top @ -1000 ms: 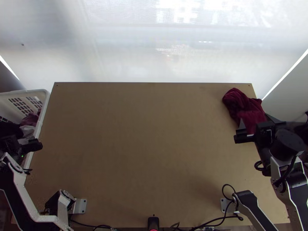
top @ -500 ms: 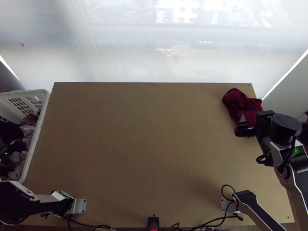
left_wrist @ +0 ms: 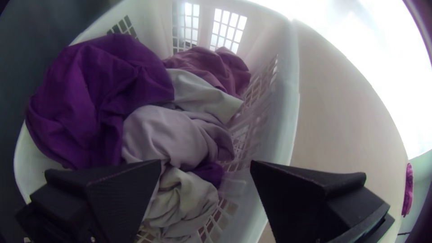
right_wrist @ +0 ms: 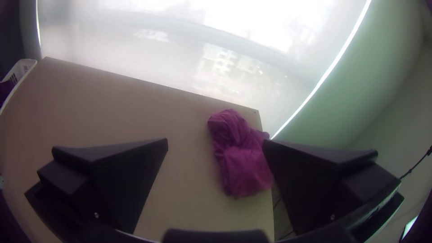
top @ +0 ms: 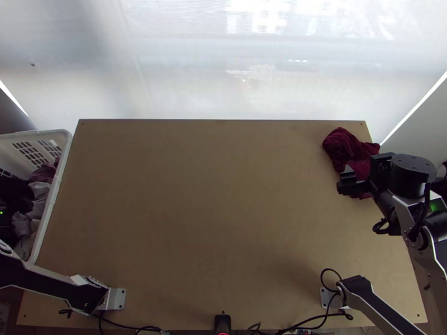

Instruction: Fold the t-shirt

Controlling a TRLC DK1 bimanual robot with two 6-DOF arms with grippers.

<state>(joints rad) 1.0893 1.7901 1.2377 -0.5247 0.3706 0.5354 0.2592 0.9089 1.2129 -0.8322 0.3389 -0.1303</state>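
The job looks to be at its picking stage, with no shirt spread for folding and the left gripper [left_wrist: 205, 163] hanging over the laundry basket [left_wrist: 290, 94], its fingers wide apart with nothing between them. The next move would be to lower it, pinch one layer of a garment and bring that out over the tabletop [top: 212, 195]; a deep bite might drag up two pieces at once. Inside the basket, a lilac garment [left_wrist: 166, 135] and a pale grey one [left_wrist: 184, 202] lie crumpled below that gripper; farther from it are a bunched purple garment [left_wrist: 103, 90], a whitish piece [left_wrist: 198, 94] and a mauve one [left_wrist: 207, 65]. Which of them is a t-shirt, I cannot tell. The right gripper [right_wrist: 216, 141] is also spread and unloaded, with a dark red cloth [top: 346, 148] just beyond and partly beneath it, in a compact bundle; that could be a shirt too, perhaps one finished and set aside.
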